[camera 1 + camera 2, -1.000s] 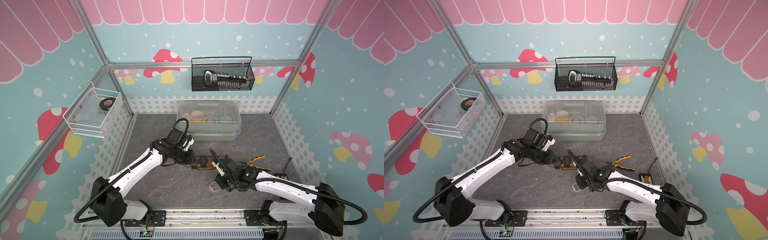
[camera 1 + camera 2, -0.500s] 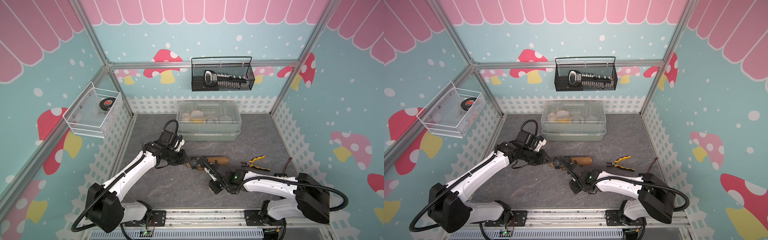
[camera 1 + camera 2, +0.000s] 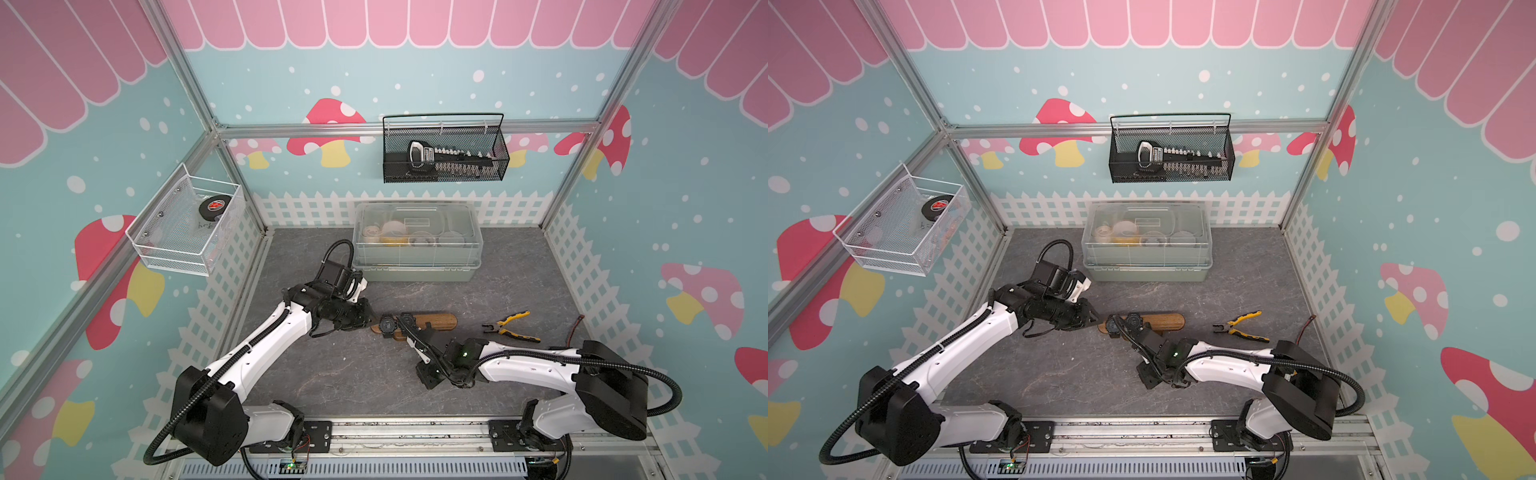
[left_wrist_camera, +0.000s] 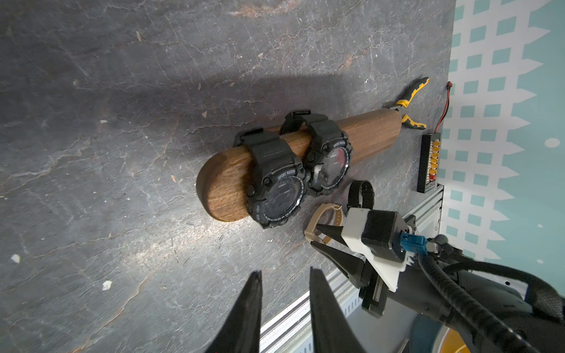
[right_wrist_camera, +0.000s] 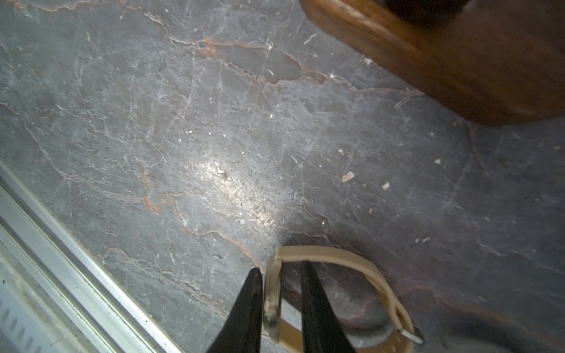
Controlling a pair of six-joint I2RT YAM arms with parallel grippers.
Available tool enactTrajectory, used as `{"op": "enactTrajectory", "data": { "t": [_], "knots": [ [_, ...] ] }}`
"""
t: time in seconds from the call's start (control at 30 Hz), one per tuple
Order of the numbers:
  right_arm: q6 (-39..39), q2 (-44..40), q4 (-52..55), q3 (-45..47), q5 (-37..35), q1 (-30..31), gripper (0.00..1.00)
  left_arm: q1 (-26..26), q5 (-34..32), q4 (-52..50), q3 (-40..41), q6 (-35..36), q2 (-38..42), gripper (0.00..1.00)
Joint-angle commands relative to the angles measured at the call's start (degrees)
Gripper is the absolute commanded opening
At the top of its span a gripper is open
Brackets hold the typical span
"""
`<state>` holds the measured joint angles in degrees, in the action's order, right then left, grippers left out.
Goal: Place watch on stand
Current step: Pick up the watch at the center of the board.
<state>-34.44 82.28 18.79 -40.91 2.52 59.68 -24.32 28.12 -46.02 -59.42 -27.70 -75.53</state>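
The stand (image 3: 436, 322) lies near the middle of the tabletop (image 3: 332, 374), its wooden bar running from 9 to 3 o'clock. Two black sport watches (image 4: 281, 189) are strapped side by side around its 9 o'clock half. The beige-strapped watch (image 5: 333, 256) is off the stand, down on the tabletop at about 6 o'clock from the bar, near its base but apart from it. The right gripper (image 5: 280, 269) is narrow, with one finger inside the strap loop and one outside. The strap lies against the outer finger, and a sliver of space shows between it and the inner one, so it is straddled but not clamped. The left gripper (image 4: 284, 272) hovers just off the stand's 9 o'clock end, its fingers a little apart and holding nothing. Yellow-handled pliers (image 3: 509, 326) lie at 3 o'clock from the stand, and a clear lidded box (image 3: 415, 241) sits at 12 o'clock.
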Motion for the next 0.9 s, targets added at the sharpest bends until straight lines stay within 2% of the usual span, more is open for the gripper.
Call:
{"op": "enactTrajectory", "data": {
  "t": [0.0, 0.27, 0.47, 0.63, 0.87],
  "knots": [
    [-0.58, 0.67, -0.64, -0.27, 0.72, 0.35, 0.18, 0.54, 0.8, 0.58, 0.8, -0.47, 1.31, 0.28],
    [-0.54, -0.37, -2.02, -0.31, 2.65, 0.35, 0.08, 0.52, 1.06, 0.61, 0.8, -0.42, 1.35, 0.28],
    [0.43, -3.31, -2.82, -0.71, 5.89, -0.52, 0.06, 0.57, 1.24, 0.63, 0.95, -0.33, 1.34, 0.28],
    [0.21, -6.51, -3.44, -0.72, 10.22, -3.41, 0.05, 0.54, 1.59, 0.91, 0.87, -0.25, 1.32, 0.28],
    [-2.38, -12.73, -5.98, 0.49, 19.75, -10.57, 0.05, 0.56, 1.77, 0.94, 1.4, -0.26, 0.87, 0.3]
  ]
}}
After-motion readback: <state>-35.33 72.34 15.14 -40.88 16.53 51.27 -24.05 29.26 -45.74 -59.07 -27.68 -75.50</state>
